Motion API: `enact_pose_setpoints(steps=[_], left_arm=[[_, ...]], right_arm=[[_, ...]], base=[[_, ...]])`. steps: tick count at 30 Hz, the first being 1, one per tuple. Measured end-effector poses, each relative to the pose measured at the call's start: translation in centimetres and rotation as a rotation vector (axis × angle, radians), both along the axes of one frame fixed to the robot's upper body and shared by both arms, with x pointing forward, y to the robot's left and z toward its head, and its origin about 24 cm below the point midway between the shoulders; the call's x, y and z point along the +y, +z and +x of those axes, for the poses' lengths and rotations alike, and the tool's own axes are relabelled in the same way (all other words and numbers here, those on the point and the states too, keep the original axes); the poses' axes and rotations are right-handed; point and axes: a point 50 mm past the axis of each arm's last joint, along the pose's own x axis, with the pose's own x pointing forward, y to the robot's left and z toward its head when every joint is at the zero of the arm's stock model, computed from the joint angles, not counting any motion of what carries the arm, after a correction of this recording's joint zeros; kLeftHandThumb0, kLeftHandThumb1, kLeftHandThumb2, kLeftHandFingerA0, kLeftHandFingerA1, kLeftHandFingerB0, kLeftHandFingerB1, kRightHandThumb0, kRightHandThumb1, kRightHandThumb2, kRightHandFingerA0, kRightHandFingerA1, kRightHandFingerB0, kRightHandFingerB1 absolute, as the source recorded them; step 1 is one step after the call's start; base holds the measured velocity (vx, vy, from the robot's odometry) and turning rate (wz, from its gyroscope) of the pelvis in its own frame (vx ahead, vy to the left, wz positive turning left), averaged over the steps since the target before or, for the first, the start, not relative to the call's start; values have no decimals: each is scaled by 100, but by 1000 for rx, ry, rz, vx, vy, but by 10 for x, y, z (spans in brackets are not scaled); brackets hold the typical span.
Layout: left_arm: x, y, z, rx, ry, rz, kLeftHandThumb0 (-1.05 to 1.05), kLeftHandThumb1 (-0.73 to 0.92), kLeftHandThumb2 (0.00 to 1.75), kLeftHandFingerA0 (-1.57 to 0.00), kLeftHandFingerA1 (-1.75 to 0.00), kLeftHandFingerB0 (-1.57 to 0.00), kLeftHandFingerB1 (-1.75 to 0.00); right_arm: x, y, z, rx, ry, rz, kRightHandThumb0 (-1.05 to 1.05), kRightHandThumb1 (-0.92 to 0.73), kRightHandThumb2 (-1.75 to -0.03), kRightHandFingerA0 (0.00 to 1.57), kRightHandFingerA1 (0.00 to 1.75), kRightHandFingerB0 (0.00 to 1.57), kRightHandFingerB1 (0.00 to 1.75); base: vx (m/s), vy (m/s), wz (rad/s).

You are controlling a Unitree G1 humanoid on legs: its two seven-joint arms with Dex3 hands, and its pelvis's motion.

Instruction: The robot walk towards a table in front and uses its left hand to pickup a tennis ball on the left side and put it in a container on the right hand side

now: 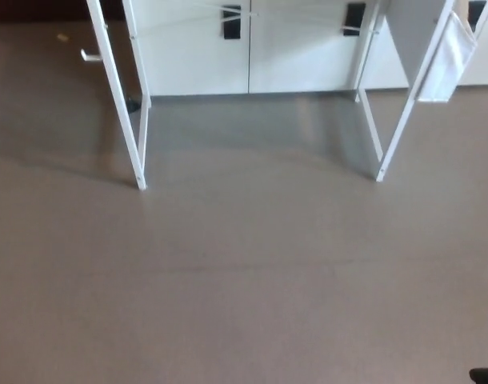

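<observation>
Neither hand is showing, so I cannot tell its grip; the dark speck (484, 374) at five o'clock may be the robot's. Table legs (140, 156) are standing at eleven and one o'clock, the floor (244, 280) stretching before them. Ball and container are sitting out of view: the walk seems unfinished, with pickup and placing both waiting.

Only black sliver (486, 376) visible, bottom-right edge; shape unclear.

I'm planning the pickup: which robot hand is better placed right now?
Neither yet: no robot hand clearly shows, and only the table legs and floor are visible. Walking closer comes first.
</observation>
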Motion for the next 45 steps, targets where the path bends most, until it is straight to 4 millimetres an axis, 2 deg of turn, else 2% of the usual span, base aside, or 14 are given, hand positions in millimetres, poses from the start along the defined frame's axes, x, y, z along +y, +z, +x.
enact_pose_setpoints(steps=[6,9,14,21,26,31,36,42,45], left_arm=[[1,-2,-8,25,9,3,-20,67,60,-45,-39,-37,-34],[-2,-2,-2,12,-4,-2,-21,68,61,-45,-39,-37,-34],[-3,-2,-5,19,-7,1,-22,67,60,-44,-39,-35,-34],[-3,-3,-6,26,-7,0,-21,66,60,-47,-40,-38,-34],[1,1,1,12,-21,18,-22,68,60,-44,-39,-36,-34],[0,-2,-10,44,-21,13,-22,64,59,-46,-39,-37,-34],[-2,-6,-20,80,-21,8,-21,67,60,-46,-39,-37,-34],[-5,-11,-29,108,-28,0,-22,65,60,-44,-39,-36,-34],[-5,-12,-36,125,-33,0,-23,67,58,-44,-39,-38,-33]], right_arm=[[0,-3,-5,19,-2,-6,-36,-48,-70,66,53,49,48],[-2,-1,-3,10,-3,-15,-36,-49,-70,65,53,48,48],[-2,0,-1,4,5,-19,-37,-49,-71,66,54,47,47],[-2,-4,-12,36,8,-26,-37,-49,-71,66,54,46,47],[0,-3,-6,20,27,-31,-38,-50,-71,66,54,46,47],[0,-8,-21,57,35,-37,-39,-50,-72,64,53,44,47],[-1,-13,-37,103,30,-40,-41,-49,-72,66,55,46,48],[-8,-12,-42,104,31,-62,-40,-50,-73,66,56,48,49],[-8,-14,-52,125,31,-62,-43,-49,-76,67,57,48,50]], base=[[449,-108,23],[414,-118,46],[337,-96,-3],[374,80,-18],[334,106,-17],[298,13,11],[331,-132,22],[284,-79,26],[124,-22,-6]])
